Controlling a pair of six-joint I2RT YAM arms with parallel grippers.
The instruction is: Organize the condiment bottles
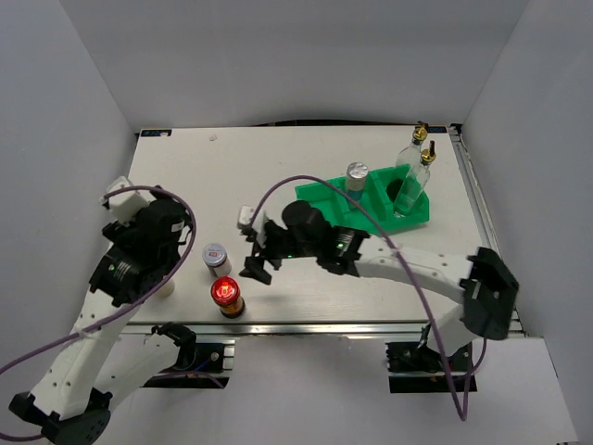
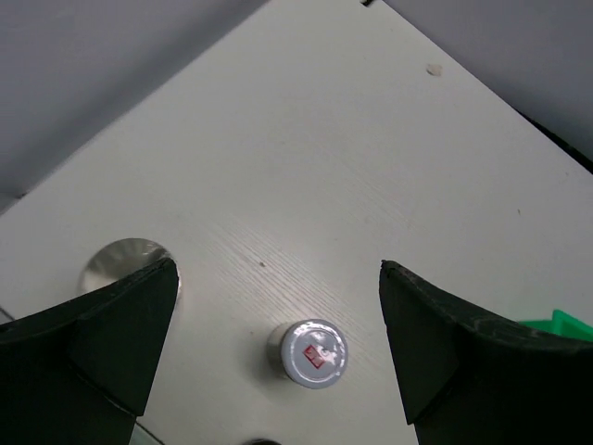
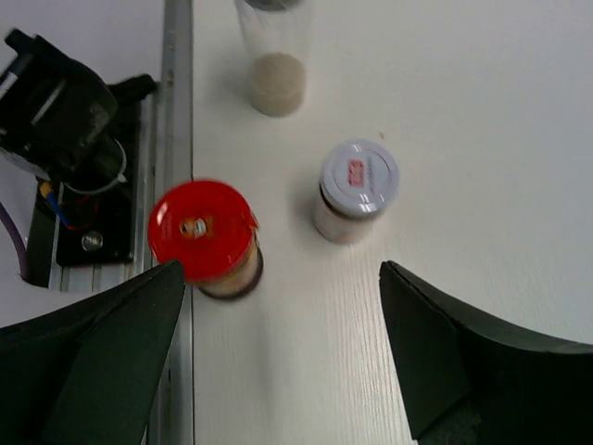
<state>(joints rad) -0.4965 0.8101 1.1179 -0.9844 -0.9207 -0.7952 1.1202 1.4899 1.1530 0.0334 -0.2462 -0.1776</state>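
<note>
Nearest the front edge of the white desk (image 1: 278,158) stood a dark bottle with a round red cap (image 1: 225,293). Just behind it, a small jar with a red-marked silver lid (image 1: 216,257) sat between the left end effector (image 2: 278,269) and the right end effector (image 3: 283,269), both with fingers spread wide apart and holding nothing. Farther back, a green plastic three-compartment tray (image 1: 315,197) held a silver-lidded shaker (image 1: 357,172) and a tall clear glass bottle with a gold pourer (image 1: 417,184), with a second such bottle (image 1: 410,150) just behind it.

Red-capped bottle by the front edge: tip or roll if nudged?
The red-capped bottle stands upright under a wide cap, so a high push may tip it. Being round, it would likely roll, and the table edge is close.
</note>
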